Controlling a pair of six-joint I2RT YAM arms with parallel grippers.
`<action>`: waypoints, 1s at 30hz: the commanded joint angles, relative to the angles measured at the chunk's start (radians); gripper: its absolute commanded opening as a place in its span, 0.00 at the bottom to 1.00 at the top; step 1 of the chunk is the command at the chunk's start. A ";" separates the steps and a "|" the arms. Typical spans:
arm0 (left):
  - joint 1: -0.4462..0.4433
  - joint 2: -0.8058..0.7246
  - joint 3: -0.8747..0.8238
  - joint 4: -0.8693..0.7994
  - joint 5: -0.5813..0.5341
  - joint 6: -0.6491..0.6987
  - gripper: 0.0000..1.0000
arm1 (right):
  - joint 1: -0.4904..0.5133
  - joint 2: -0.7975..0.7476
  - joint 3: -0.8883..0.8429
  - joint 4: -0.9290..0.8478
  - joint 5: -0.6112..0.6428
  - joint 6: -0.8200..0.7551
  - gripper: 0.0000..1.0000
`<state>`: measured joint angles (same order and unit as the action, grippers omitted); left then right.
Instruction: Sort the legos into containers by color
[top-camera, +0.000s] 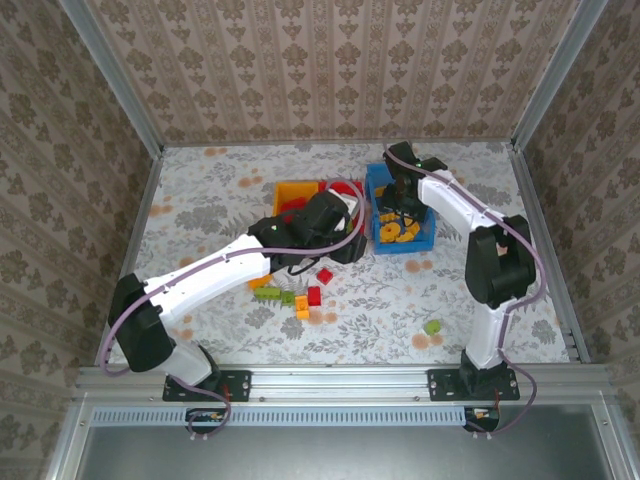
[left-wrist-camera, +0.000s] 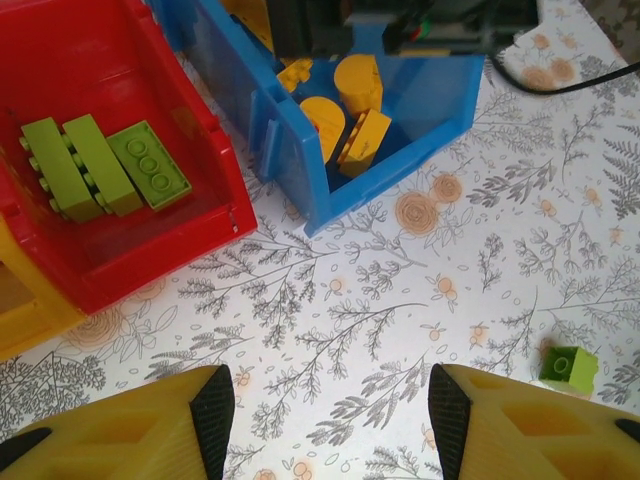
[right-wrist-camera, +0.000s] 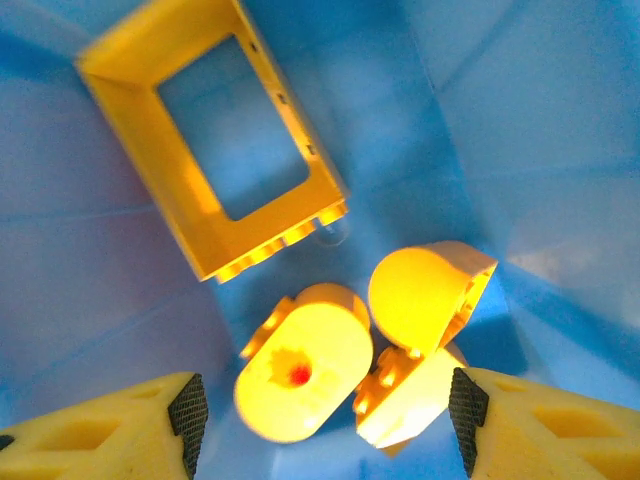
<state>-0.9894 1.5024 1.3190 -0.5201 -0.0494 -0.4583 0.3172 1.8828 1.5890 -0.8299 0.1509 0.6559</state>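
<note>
My left gripper (left-wrist-camera: 330, 420) hangs open over bare table just in front of the red container (left-wrist-camera: 190, 250), which holds lime green legos (left-wrist-camera: 100, 165). In the top view it (top-camera: 350, 250) sits between the red container (top-camera: 352, 190) and the loose legos. My right gripper (right-wrist-camera: 328, 420) is open inside the blue container (right-wrist-camera: 520, 120), low over two rounded yellow legos (right-wrist-camera: 300, 365) and a yellow frame (right-wrist-camera: 215, 140). Nothing is between its fingers. From above, this gripper (top-camera: 400, 205) is over the blue container (top-camera: 428, 238). The yellow container (top-camera: 295, 190) stands left of the red one.
Loose legos lie on the table near the left arm: two red (top-camera: 324, 275), two orange ones (top-camera: 302, 306) and green ones (top-camera: 267, 294). One green brick (top-camera: 432, 326) lies alone at the front right, also seen as (left-wrist-camera: 568, 365). Papered walls enclose the table.
</note>
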 joint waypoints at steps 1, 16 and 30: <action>0.004 -0.060 -0.029 -0.038 -0.021 0.011 0.57 | 0.018 -0.128 -0.035 -0.023 0.044 0.015 0.67; 0.083 0.063 -0.111 -0.239 -0.046 0.023 0.61 | 0.360 -0.779 -0.738 0.405 -0.274 -0.144 0.72; 0.111 0.372 0.004 -0.202 -0.019 0.169 0.65 | 0.399 -0.939 -0.836 0.298 -0.281 -0.118 0.77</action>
<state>-0.8791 1.8507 1.2842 -0.7082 -0.0738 -0.3531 0.7120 0.9592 0.7635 -0.5083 -0.1181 0.5262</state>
